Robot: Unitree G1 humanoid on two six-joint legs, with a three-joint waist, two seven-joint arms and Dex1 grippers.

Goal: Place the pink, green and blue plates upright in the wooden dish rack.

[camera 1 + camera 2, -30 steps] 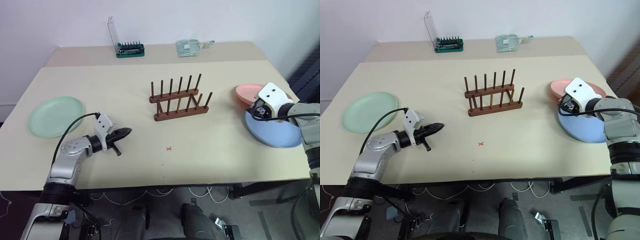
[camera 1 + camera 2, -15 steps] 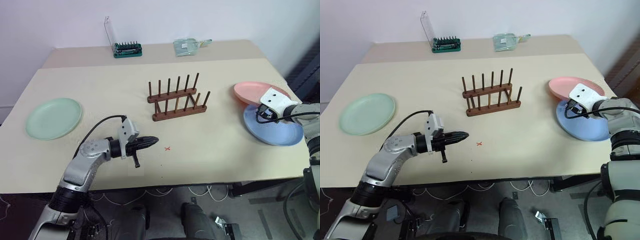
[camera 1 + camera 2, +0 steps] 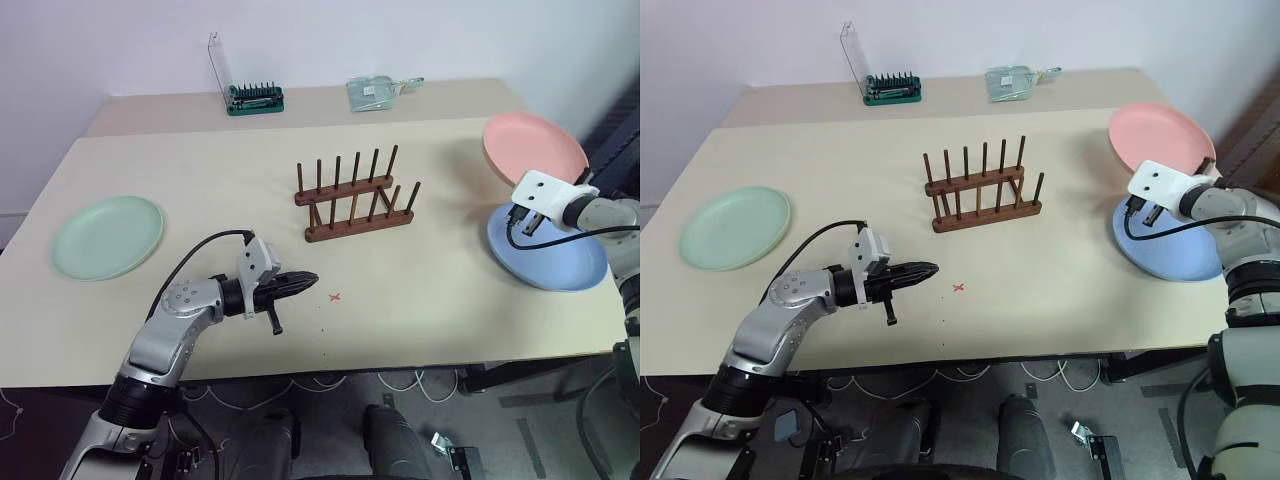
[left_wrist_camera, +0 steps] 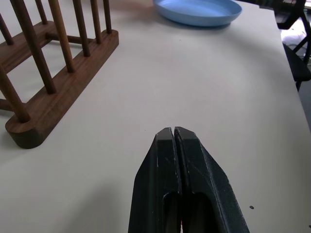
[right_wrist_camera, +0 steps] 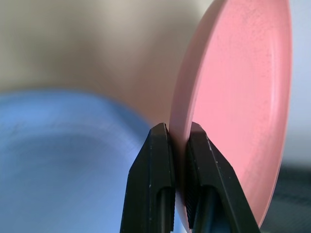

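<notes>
A pale beige bench (image 3: 420,300) filled most of the head views, backed by a plain white wall, with a second, narrower strip of bench top along the far edge. At the left of the frame the green plate (image 3: 108,236) lay flat on the bench, round, shallow and matte mint, well apart from everything else. Right of it, in the lower left, the left gripper (image 3: 305,281) hung just above the bench with its two black fingers pressed together on nothing, pointing toward a small red cross mark (image 3: 335,297) just beside its tip. At the upper left of the far strip stood a green screwdriver-bit holder (image 3: 255,98) with its clear lid raised, and right of it lay a clear plastic packet (image 3: 378,92). In the centre stood the wooden dish rack (image 3: 355,200), dark reddish-brown, two rails of thin upright pegs, all slots bare; in the left wrist view its near rail (image 4: 63,92) lay off to the upper left of the closed fingers. At the right, the blue plate (image 3: 548,250) lay flat near the bench edge. The right gripper (image 5: 179,141) was clamped on the rim of the pink plate (image 3: 535,148), a salmon disc lifted off the bench and tilted up above the blue plate.
</notes>
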